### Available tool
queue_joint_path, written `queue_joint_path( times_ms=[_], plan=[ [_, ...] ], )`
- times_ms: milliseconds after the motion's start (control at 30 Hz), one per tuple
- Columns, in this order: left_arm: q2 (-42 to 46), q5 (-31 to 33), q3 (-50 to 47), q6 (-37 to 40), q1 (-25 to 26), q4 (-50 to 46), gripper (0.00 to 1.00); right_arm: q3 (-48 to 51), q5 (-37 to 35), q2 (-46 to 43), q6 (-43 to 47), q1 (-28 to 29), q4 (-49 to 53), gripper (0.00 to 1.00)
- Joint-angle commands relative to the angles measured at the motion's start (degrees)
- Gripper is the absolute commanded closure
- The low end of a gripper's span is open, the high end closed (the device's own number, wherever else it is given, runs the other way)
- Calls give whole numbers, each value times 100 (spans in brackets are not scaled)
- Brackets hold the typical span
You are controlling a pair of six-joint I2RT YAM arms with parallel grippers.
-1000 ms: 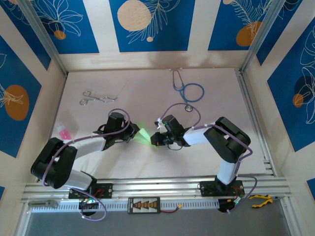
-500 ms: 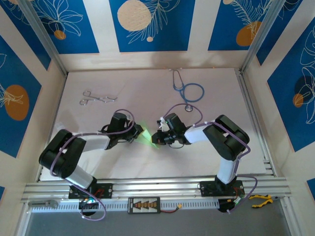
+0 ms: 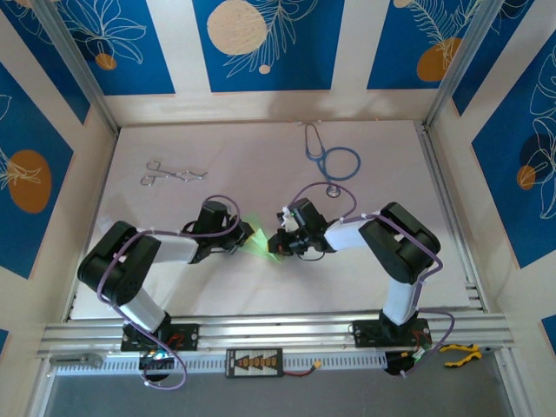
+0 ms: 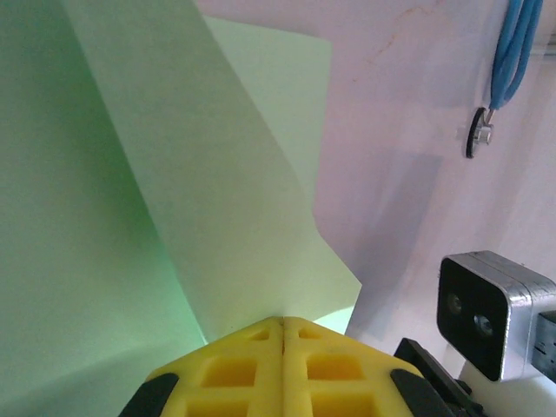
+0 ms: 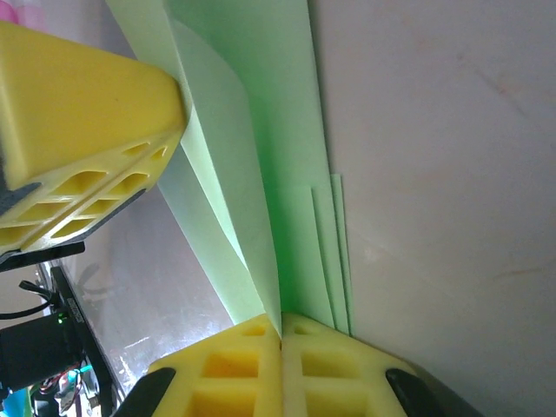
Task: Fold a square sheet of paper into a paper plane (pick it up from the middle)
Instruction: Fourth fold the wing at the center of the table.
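1. The left arm (image 3: 167, 251) and right arm (image 3: 349, 235) bent inward over the table (image 3: 261, 165), wrists facing.
2. The pale green paper plane (image 3: 259, 241) spanned the gap between them, mid-table.
3. The left gripper (image 3: 247, 235) and right gripper (image 3: 276, 244) each clamped one end.

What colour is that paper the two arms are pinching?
Pale green, plain and unmarked; the left wrist view shows the paper best.

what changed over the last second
The left arm swung its elbow forward and inward, and the left gripper crept right toward the right gripper, so less paper shows between them. Both stay shut on the paper. The right gripper, stethoscope and forceps kept their places.
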State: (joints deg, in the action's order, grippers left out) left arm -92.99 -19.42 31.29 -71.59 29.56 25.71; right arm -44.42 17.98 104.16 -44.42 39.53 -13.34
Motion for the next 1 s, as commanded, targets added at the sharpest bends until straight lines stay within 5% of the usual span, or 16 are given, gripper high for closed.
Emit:
queue_joint_path(
  times_ms=[0,367,967],
  plan=[
    [-167,90,38,71,40,22,96,-34,-401,-66,57,71,738,100],
    [-424,-377,491,224,149,368,93,237,-662,-362,-167,11,834,100],
    [-289,-64,437,301,350,221,90,-108,-233,-168,144,-50,1103,100]
  ],
)
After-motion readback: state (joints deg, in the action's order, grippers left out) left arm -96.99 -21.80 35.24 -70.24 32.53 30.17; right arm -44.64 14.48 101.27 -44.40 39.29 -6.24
